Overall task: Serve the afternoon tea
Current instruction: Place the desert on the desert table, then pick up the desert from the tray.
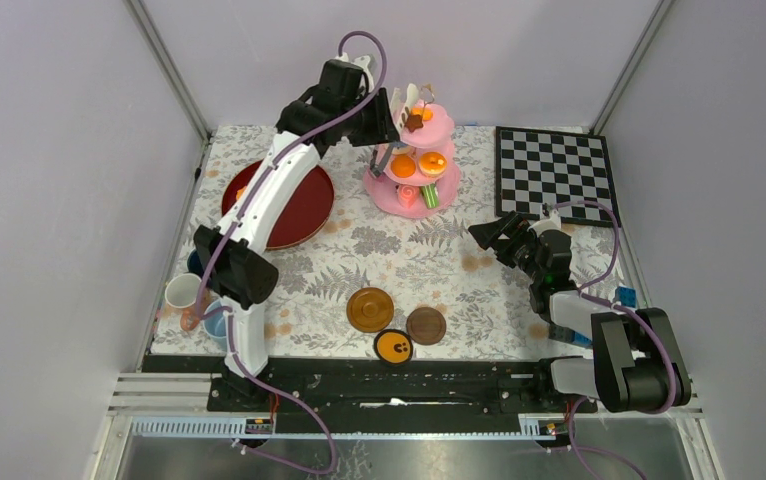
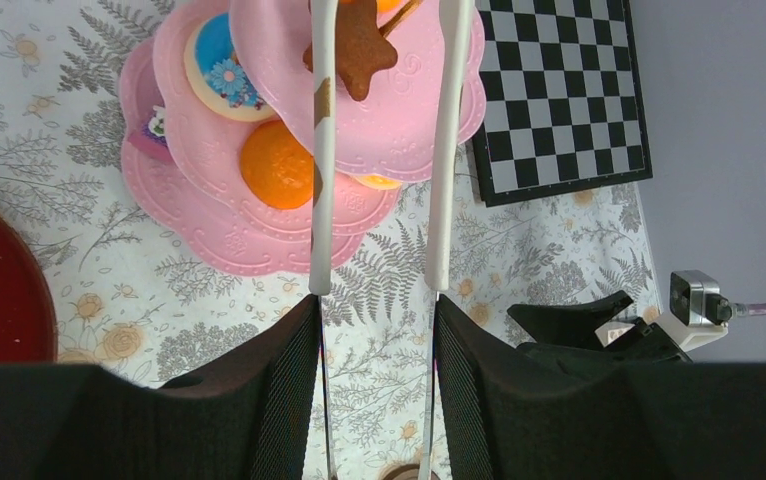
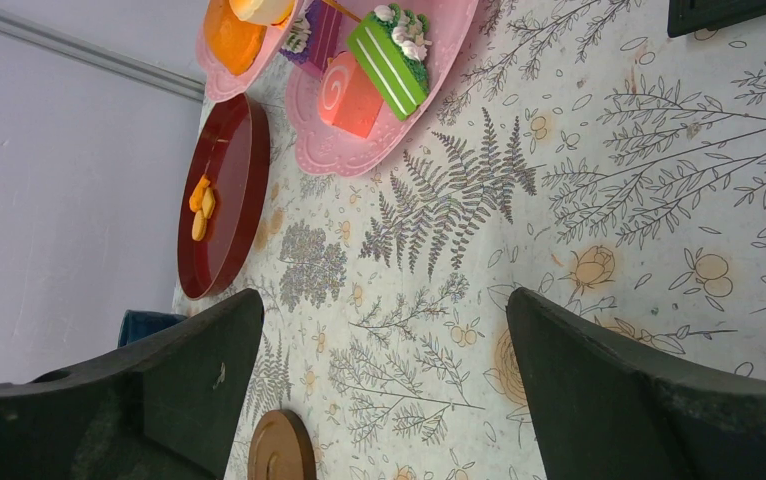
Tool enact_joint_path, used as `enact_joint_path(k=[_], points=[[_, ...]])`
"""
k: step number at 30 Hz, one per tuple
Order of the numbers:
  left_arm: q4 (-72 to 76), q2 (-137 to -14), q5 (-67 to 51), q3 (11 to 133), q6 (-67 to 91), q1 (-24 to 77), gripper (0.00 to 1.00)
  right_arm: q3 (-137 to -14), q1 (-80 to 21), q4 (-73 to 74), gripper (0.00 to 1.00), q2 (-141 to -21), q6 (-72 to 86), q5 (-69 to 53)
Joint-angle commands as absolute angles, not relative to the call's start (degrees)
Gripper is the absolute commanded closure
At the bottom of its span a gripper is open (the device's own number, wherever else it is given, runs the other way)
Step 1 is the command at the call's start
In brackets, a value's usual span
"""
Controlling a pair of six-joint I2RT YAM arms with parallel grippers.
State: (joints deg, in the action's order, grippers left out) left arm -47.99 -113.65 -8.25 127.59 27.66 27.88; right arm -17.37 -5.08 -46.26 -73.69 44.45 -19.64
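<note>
Over the pink three-tier cake stand [image 2: 209, 225], at its top tier, left claw [image 2: 374, 305] pinches white tongs [image 2: 321, 200], their arms apart astride the brown star biscuit [image 2: 359, 45]. Only the left wrist view clearly shows the middle tier's blue flowered biscuit [image 2: 224, 65]. Right of the stand, right claw [image 3: 384, 300] gapes wide.

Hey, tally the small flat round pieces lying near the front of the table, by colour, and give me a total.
Golden-brown saucer: 1
Dark-brown saucer: 1
Black disc with an orange face: 1
Total: 3
</note>
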Motion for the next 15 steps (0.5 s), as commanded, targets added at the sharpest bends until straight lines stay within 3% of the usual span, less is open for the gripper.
enact_joint_path(k=[1,8,15], points=[[-48.68,-110.18,-5.95,131.61,25.58,26.00,0.54,-17.41,-4.77,-49.48,0.02,-74.02,44.45,-20.30],[-50.97,-95.03,-0.78,113.96,20.38,19.16,0.54,-17.31,-4.87,-49.48,0.02,-73.75,44.47,-20.21],[-51.11,-84.47,-3.42,88.96,14.73,3.99,0.53,-17.18,-4.83,-49.48,0.02,-73.75,44.55,-20.26]])
